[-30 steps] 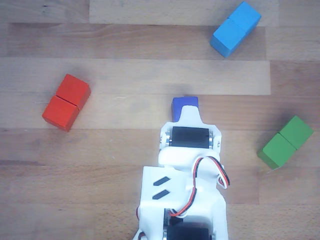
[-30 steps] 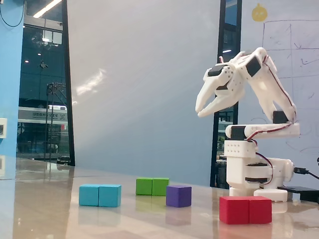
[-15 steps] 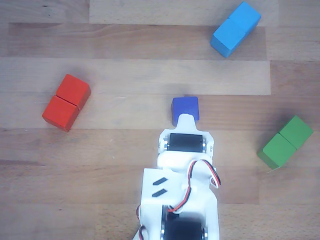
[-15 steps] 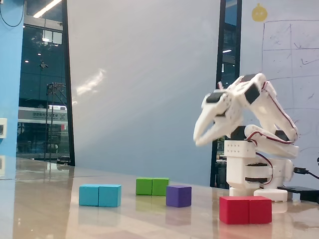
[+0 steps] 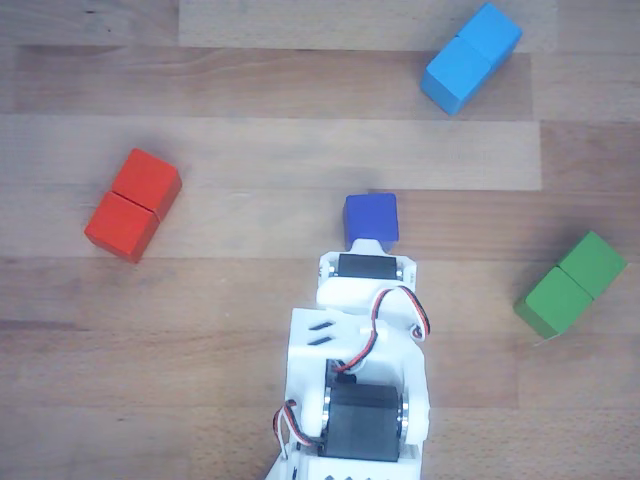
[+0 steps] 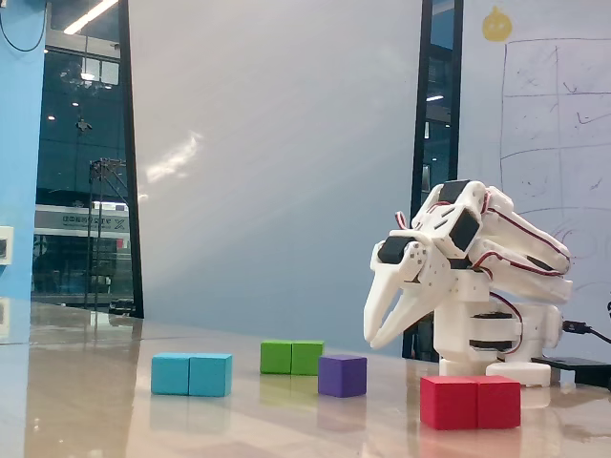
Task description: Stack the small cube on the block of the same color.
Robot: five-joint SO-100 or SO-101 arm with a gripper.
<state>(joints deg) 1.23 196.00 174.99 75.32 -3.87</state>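
The small dark blue cube point(image 5: 371, 218) sits on the wooden table just beyond my wrist point(image 5: 367, 268) in the other view; my fingers are hidden under the wrist there. In the fixed view the cube point(image 6: 343, 375) looks purple-blue. My gripper point(image 6: 373, 341) hangs above the table just right of it, tips pointing down and together, holding nothing. The sky-blue oblong block point(image 5: 471, 57) lies at the far right of the other view. In the fixed view it lies left of the cube point(image 6: 192, 374).
A red oblong block point(image 5: 133, 204) lies at the left and a green one point(image 5: 571, 284) at the right of the other view. In the fixed view the red block point(image 6: 471, 401) is nearest the camera and the green block point(image 6: 292, 357) lies behind the cube. The arm's base point(image 6: 492, 334) stands at the right.
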